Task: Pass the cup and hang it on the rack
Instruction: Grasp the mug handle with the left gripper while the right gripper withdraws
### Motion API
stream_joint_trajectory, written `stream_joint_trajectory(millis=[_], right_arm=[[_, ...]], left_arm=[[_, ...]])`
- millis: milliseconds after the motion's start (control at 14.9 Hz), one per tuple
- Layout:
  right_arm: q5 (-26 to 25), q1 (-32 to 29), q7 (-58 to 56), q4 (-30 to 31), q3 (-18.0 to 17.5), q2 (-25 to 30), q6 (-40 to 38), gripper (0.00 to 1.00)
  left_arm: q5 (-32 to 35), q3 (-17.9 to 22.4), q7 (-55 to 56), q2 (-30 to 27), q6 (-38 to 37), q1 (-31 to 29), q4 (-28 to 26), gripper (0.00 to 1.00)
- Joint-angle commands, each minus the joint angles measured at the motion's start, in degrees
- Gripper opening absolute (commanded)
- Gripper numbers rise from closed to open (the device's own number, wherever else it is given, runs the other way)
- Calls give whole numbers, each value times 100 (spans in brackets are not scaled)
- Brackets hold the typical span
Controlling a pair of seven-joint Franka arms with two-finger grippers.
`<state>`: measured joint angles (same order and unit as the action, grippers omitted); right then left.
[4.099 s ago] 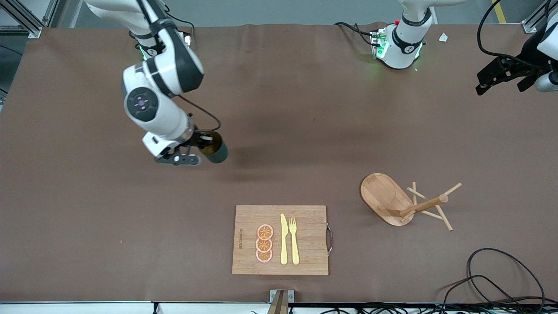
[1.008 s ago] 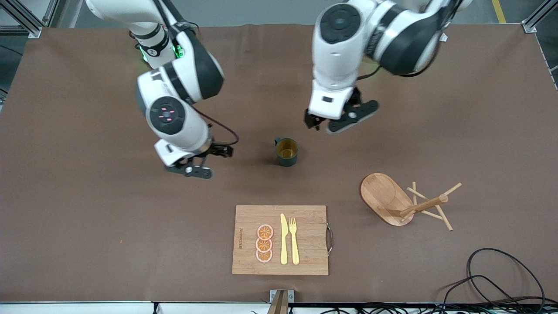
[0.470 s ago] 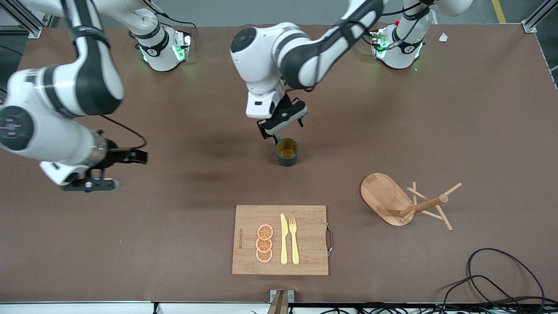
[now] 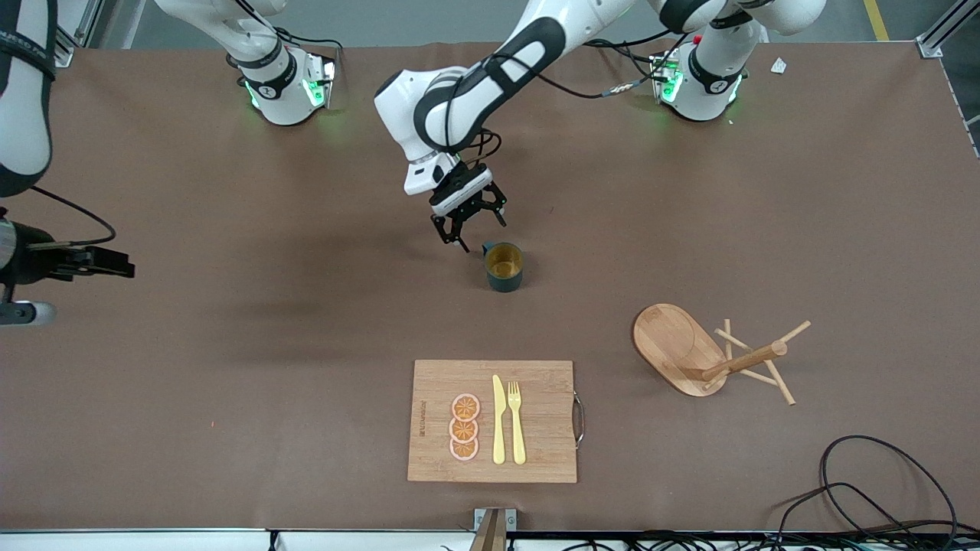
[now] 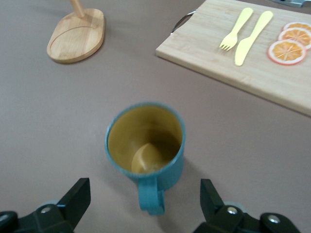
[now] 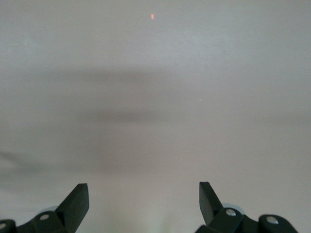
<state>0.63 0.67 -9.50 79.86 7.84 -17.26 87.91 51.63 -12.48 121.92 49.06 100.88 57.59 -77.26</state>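
Observation:
The dark teal cup [image 4: 504, 267] stands upright on the brown table, its handle pointing toward the robots' bases. My left gripper [image 4: 475, 227] is open, well above the table, behind the cup's handle. In the left wrist view the cup [image 5: 145, 141] shows its tan inside, and the handle [image 5: 150, 199] lies ahead of the open fingers of the left gripper [image 5: 145, 194] without touching them. The wooden rack [image 4: 712, 353] stands toward the left arm's end, nearer the front camera than the cup. My right gripper [image 4: 73, 291] is open and empty at the right arm's end; its wrist view shows the gripper [image 6: 144, 194] over bare table.
A wooden cutting board [image 4: 536, 383] with a yellow knife [image 4: 498, 421], a fork [image 4: 517, 421] and orange slices [image 4: 465, 427] lies near the front edge. Black cables [image 4: 880, 490] lie at the front corner by the left arm's end.
The right gripper, which held the cup earlier, left it on the table and drew back toward its end. The left arm swung in and came down toward the cup's handle.

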Motion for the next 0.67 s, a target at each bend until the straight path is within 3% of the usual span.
stream_joint_trajectory(millis=[0, 134, 605], right_arm=[[-159, -136, -16, -14, -134, 21, -54, 100], [-115, -233, 1, -14, -142, 13, -37, 100], [-10, -199, 45, -313, -160, 30, -221, 100]], left_arm=[[207, 614, 437, 419, -95, 655, 220, 93], [234, 808, 648, 604, -95, 823, 220, 87], [611, 826, 895, 789, -51, 833, 238, 61]])
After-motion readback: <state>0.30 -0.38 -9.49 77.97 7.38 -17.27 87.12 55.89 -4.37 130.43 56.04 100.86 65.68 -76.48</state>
